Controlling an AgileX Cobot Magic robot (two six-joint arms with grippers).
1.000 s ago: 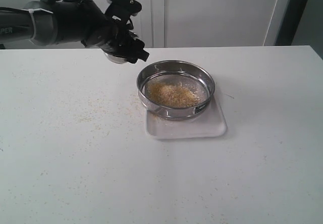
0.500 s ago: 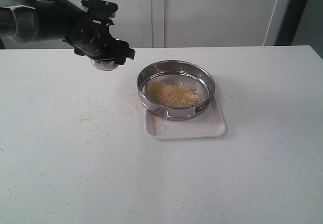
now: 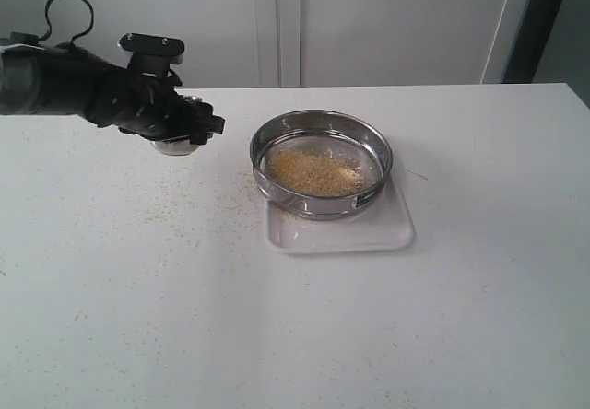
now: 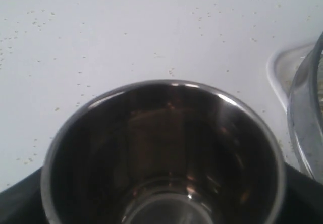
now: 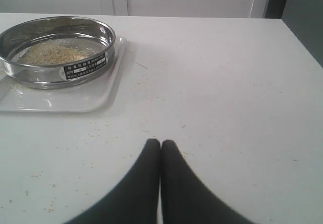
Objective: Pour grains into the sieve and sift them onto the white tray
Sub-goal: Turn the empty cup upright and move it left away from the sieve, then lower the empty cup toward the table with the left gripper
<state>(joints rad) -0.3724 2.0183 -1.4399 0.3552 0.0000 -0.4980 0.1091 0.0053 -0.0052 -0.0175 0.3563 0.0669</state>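
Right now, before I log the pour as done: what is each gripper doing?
Left gripper: closed on the small round steel cup, which looks empty.
Right gripper: shut, holding nothing.

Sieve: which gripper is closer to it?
Left. The left gripper, holding a steel cup, is just beside the sieve; the right gripper sits farther away, toward the front right.

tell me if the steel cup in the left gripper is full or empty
Empty. The left wrist view looks into the cup and shows bare steel walls and bottom; the grains lie in the sieve.
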